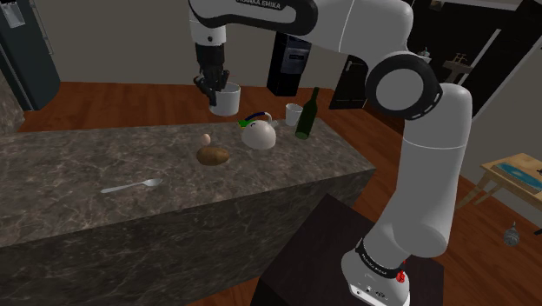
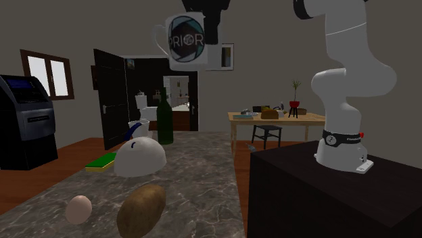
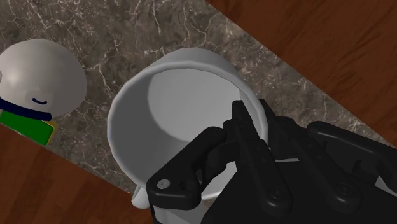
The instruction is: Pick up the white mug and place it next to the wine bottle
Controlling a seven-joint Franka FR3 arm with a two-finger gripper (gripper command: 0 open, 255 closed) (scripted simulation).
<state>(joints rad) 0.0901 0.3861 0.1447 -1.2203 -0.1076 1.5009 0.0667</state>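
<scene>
Dark veined stone tops the desk [image 1: 278, 165], with brown wood floor [image 1: 130, 96] around it. Over the desk's far edge hangs the pincer [image 1: 211, 89], its fingers clamped on the wall of the white mug [image 1: 225, 101], one inside the rim and one outside as the wrist view shows. The mug is in the air, clear of the stone and roughly upright.

Toward the shoulder view's right come a white dome-shaped thing [image 1: 258, 133] resting beside a green pad [image 2: 103, 161], then a small white cup [image 1: 294, 114], then the dark green wine bottle [image 1: 305, 116], cup and bottle just beside each other. Nearer the camera lie an egg [image 1: 206, 139], a potato [image 1: 213, 156] and a fork [image 1: 130, 186].

By my reading the pickup is done. What remains is carrying the mug over to the bottle, setting it on a free patch beside it, and letting go. The cup and dome crowd one side, so the spot needs choosing.

The mug is empty inside. I cannot tell what the small cup holds, nor the bottle.
</scene>
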